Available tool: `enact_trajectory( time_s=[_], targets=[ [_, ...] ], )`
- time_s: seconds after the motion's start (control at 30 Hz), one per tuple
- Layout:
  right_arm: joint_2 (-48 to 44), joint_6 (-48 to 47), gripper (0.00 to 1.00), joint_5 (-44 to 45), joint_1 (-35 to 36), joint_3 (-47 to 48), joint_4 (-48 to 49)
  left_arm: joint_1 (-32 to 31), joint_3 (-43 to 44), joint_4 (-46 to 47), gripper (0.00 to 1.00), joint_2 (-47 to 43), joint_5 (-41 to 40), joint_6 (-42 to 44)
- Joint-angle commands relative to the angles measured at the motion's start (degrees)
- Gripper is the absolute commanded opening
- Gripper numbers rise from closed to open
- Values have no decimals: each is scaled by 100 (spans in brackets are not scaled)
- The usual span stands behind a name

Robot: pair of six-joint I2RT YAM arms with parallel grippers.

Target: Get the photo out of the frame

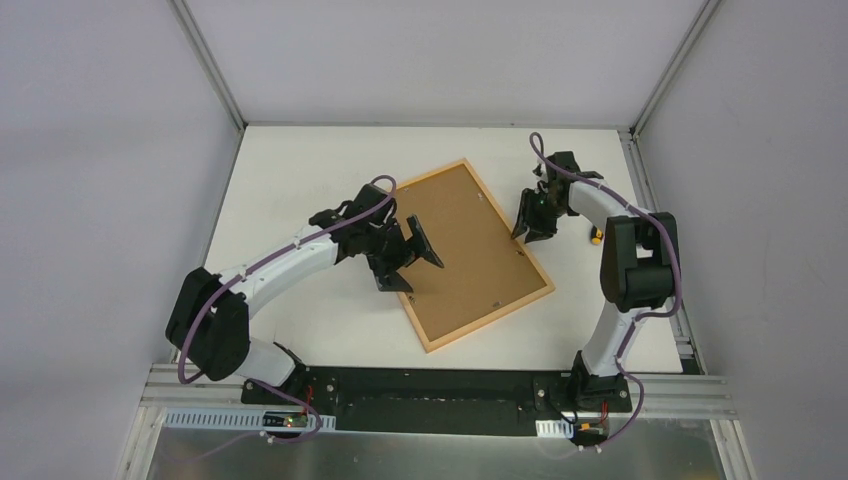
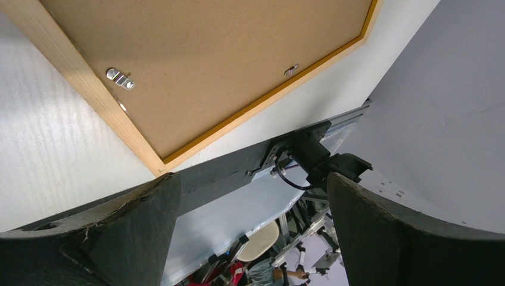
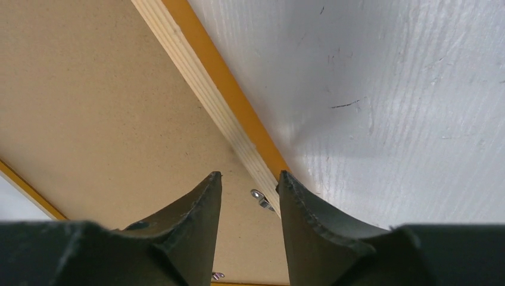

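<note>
**Both grippers over the face-down frame, neither one holding it**

Right gripper [image 3: 249, 179] first: the jaws stand a narrow gap apart with nothing clamped between them, tips aimed down at the back of the frame [image 3: 205, 89]. In that gap, at 6 o'clock from the tips, sits a small metal turn tab [image 3: 262, 199], hard by the finger [image 3: 309, 226] on the table side. Whether a tip touches it, I cannot tell. The tab lies where the brown backing board [image 3: 89, 107] meets the frame's pale wood rail. That rail runs from 11 o'clock to 5 o'clock in the wrist view, with its orange edge on the outside and the white table [image 3: 387, 89] beyond it.

Over to the left gripper [image 1: 405, 258]: jaws spread wide and empty, hanging over the frame's long side at 9 o'clock. Its wrist camera shows the frame's near corner at 8 o'clock. Two more tabs lie on the board there, a double tab [image 2: 119, 77] by the rail and a single tab [image 2: 290, 70] further along.

From above, the frame lies flat and back-up in the middle of the table, long axis from 11 to 5 o'clock, with the right gripper at its 2 o'clock side. The photo does not show in any view. At 3 o'clock from the right gripper, a small yellow object [image 1: 596, 237] sits on the table, too small to name.
</note>
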Motion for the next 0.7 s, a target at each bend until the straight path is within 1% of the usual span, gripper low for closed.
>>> enact_trajectory(
  time_s=[0.0,0.1,0.2,0.23,0.3,0.33,0.47,0.6,0.63,0.67],
  targets=[
    [116,-98,44,205,60,-56,26,-28,-188,-17,93,-400,56,-72],
    [-14,-39,47,589,84,-97,32,-29,-231,-17,93,-465,44,-57],
    [23,-38,47,948,90,-46,-103,-29,-256,-17,93,-489,63,-44],
    [40,-38,47,1016,94,-42,-119,-29,-269,-18,94,-505,60,-44],
    [82,-38,47,855,89,-63,-108,-31,-308,-18,94,-539,56,-44],
    [117,-38,44,755,87,-77,-100,-33,-328,-17,93,-558,55,-44],
    [162,191,28,556,87,-151,-41,-29,-363,-17,93,-597,64,13],
    [154,323,28,494,122,-322,9,-29,-299,-17,93,-587,67,258],
    [210,501,27,453,122,-344,-41,-29,-271,-19,93,-556,81,323],
    [235,702,19,395,127,-363,-81,-31,-232,-17,93,-531,87,405]
  ],
)
